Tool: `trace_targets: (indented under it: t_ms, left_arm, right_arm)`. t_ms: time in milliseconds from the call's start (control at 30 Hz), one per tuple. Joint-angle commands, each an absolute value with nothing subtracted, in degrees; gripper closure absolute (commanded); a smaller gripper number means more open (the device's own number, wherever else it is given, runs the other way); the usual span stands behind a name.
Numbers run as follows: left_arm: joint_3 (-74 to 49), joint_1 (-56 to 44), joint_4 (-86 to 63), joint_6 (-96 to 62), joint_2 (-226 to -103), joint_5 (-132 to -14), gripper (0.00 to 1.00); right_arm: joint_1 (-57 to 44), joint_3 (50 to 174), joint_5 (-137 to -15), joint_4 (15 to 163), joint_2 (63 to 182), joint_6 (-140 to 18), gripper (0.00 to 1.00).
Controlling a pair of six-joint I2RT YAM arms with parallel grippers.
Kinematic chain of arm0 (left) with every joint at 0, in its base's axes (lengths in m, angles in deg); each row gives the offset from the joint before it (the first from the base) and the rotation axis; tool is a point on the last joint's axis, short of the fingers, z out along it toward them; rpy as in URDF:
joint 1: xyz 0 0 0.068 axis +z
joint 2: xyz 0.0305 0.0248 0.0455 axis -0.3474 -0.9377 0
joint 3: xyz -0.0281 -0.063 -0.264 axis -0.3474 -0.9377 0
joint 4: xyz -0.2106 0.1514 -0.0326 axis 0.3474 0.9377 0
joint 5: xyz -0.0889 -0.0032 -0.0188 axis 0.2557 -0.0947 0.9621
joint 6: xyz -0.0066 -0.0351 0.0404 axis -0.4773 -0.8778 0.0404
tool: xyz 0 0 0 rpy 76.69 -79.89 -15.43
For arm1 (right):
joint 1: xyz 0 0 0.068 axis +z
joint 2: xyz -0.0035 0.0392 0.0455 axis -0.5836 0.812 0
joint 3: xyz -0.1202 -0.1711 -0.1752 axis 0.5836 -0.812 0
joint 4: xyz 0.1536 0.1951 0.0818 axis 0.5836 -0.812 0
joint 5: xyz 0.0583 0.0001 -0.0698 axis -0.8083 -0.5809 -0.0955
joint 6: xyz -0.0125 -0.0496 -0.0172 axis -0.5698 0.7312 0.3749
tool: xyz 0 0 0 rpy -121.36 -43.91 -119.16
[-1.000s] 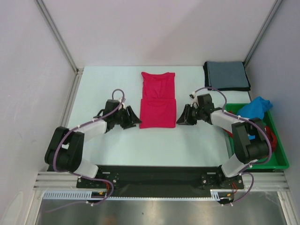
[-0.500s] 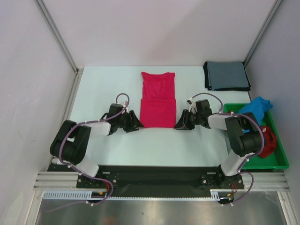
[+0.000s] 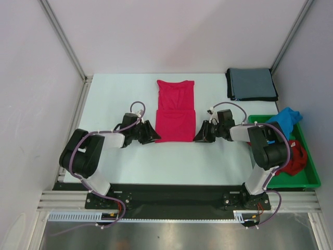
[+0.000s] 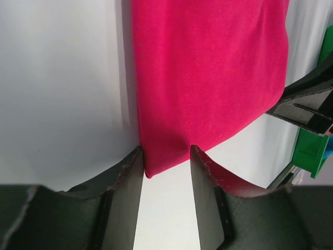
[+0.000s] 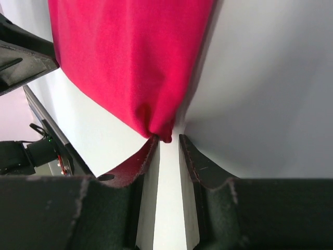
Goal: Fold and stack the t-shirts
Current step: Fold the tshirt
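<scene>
Near right, green tray (image 3: pixel 311 183): holds the darker red t-shirt (image 3: pixel 296 158), crumpled, and farther along the bright blue t-shirt (image 3: pixel 285 119), bunched and draped over the far rim. Neither folded yet.

Near centre, left gripper (image 4: pixel 165 151): low on the table (image 3: pixel 119 94), fingers (image 4: pixel 127 179) spread well apart, straddling the near left corner of the bright pink-red t-shirt (image 3: pixel 175 112); cloth edge between the pads, not yet pinched.

Right gripper (image 5: pixel 168 138): mirrored at the near right corner, fingers drawn close but parted by a narrow gap, the puckered corner sitting just at the mouth. Cannot tell whether the tips already nip the cloth.

Mid-table, bright pink-red t-shirt: flat, already narrowed to a long strip, near part doubled, collar end toward the far side.

Handling, as a judgement: light, limp, no stiffness of its own; likely to sag and slide apart in layers unless all plies are caught together. Best taken at both near corners at once, pads low against the table, then lifted evenly to carry the hem away from the bases.

Far right corner, grey-blue t-shirt (image 3: pixel 251 83): folded square, just beyond the tray's far end, probably the foot of the stack.
</scene>
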State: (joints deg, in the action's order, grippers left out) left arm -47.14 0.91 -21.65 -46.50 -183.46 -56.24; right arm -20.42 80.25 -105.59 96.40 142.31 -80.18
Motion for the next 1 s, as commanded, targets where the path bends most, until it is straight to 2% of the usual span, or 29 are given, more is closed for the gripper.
trace_targets:
  t_ms: [0, 600, 800, 867, 900, 933, 967]
  left_arm:
    - [-46.1, 1.2, -22.1, -46.5, -184.6, -56.3, 0.54]
    - [-46.4, 1.2, -24.3, -48.1, -185.7, -54.1, 0.62]
    - [-46.7, 1.2, -24.9, -48.4, -186.3, -53.8, 0.67]
    - [-46.8, 1.2, -24.9, -48.3, -186.3, -53.9, 0.74]
    - [-46.8, 1.3, -24.9, -48.3, -186.4, -54.0, 0.77]
    - [-46.8, 1.3, -24.7, -48.2, -186.4, -54.2, 0.85]
    - [-46.5, 1.3, -24.3, -48.1, -186.6, -54.8, 0.88]
  right_arm:
    - [-21.9, 80.5, -105.0, 96.9, 140.0, -78.9, 0.73]
    - [-21.0, 81.7, -108.3, 101.1, 144.3, -81.7, 0.73]
    - [-20.9, 81.7, -108.7, 102.2, 145.9, -82.1, 0.75]
    - [-20.9, 81.6, -109.0, 102.3, 145.8, -82.1, 0.8]
    - [-20.9, 81.5, -109.4, 102.4, 145.7, -82.1, 0.85]
    - [-21.1, 81.4, -109.4, 102.3, 145.6, -82.3, 0.96]
    - [-21.2, 81.3, -109.2, 101.6, 145.4, -82.3, 0.98]
